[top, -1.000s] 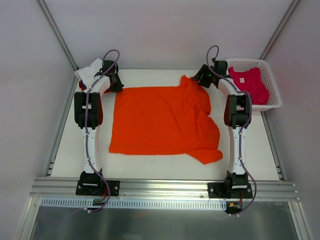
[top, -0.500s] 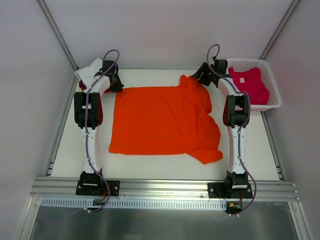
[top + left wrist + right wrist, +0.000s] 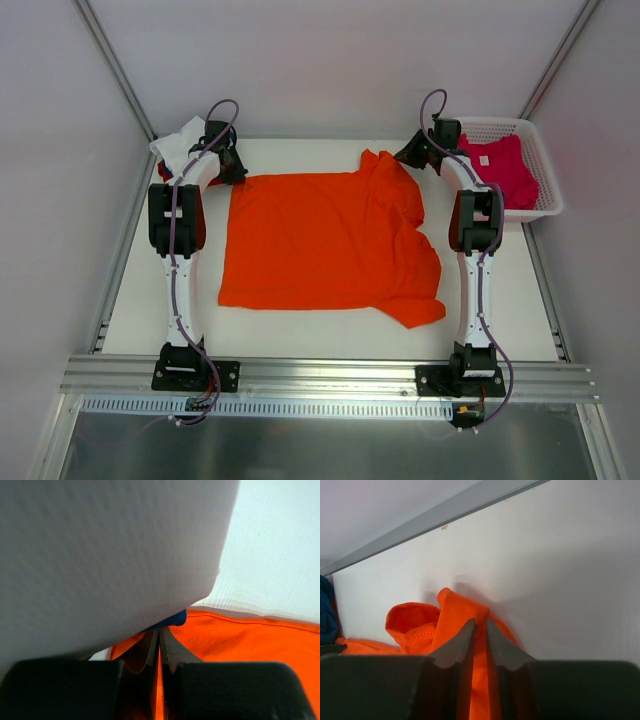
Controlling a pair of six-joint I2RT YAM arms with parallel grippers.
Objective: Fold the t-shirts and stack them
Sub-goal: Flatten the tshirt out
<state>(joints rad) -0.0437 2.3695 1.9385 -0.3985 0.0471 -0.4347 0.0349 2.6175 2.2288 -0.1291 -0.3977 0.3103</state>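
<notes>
A: Overhead view: orange shirt (image 3: 320,240) lies spread on the table (image 3: 500,300), with a pink shirt (image 3: 500,165) in the basket (image 3: 546,200) at far right. How the jaws stand is unreadable from there.

B: The wrist views fill that in. Left gripper (image 3: 160,632): pinched tight on the orange shirt's far-left edge. Right gripper (image 3: 479,625): thin slit with orange cloth showing in it; whether it grips, cannot tell.

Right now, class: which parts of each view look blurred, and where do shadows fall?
Top external view: evenly lit, the orange t-shirt crisp. Left wrist view: a pale surface near the lens is out of focus; the left claw is dark. Right wrist view: the right claw is blurred; the shirt casts a soft shadow on the table.
</notes>
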